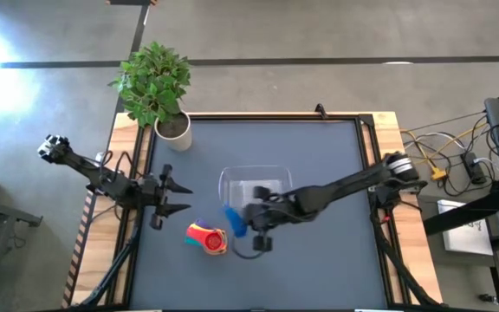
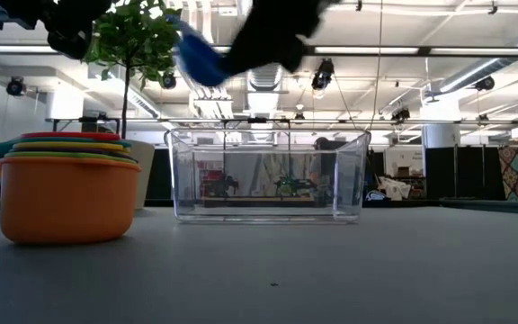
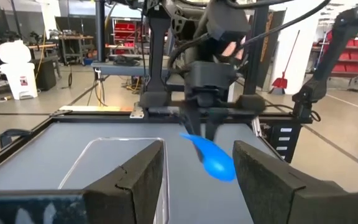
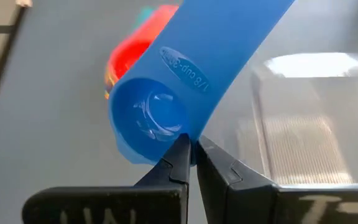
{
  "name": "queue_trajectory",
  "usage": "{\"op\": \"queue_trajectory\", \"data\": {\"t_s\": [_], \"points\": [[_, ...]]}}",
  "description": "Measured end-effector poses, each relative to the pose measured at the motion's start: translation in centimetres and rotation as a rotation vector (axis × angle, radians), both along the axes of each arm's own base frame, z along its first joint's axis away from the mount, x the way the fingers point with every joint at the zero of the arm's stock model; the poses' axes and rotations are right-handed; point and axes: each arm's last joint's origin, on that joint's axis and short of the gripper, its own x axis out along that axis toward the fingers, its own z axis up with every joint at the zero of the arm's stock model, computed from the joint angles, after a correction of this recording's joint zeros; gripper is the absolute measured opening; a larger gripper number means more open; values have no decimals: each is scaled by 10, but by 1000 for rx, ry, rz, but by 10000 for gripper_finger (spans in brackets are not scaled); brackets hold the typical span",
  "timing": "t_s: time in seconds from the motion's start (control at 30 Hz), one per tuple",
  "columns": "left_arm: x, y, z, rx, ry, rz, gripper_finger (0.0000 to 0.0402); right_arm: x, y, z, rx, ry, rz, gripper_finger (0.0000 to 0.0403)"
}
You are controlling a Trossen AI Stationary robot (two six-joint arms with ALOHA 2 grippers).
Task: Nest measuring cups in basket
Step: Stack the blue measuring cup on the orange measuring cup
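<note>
My right gripper [image 1: 251,222] is shut on the blue measuring cup [image 1: 235,218] and holds it in the air by the near left corner of the clear basket [image 1: 254,184]. In the low view the blue cup [image 2: 200,56] is higher than the basket's rim [image 2: 268,135]. I see no cup inside the basket. The other cups sit nested in one stack [image 1: 208,238] with its base on the table, the orange one [image 2: 66,202] outermost. My left gripper [image 1: 187,198] is open and hovers to the left of the stack. My right gripper pinches the blue cup between its two fingers at the edge of the bowl [image 4: 185,134], beside the root of the handle. The handle [image 4: 229,43] runs away from the fingertips. The cup is lifted clear of the table and tilted.
A white pot with a green plant [image 1: 173,130] stands at the far left corner of the table. The grey table surface [image 1: 327,260] lies bare to the right of the basket and toward the near edge. Cables and equipment lie beyond the right edge.
</note>
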Motion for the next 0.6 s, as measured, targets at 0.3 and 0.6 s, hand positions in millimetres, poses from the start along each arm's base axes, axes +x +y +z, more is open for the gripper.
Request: {"op": "queue_trajectory", "data": {"t_s": [0.3,0.6], "points": [[-10,5,3,5,-20,1,177,69,-5,-12,12,-23,181,8],[-12,6,2,-3,-9,0,177,106,-11,-25,40,36,226,8]]}}
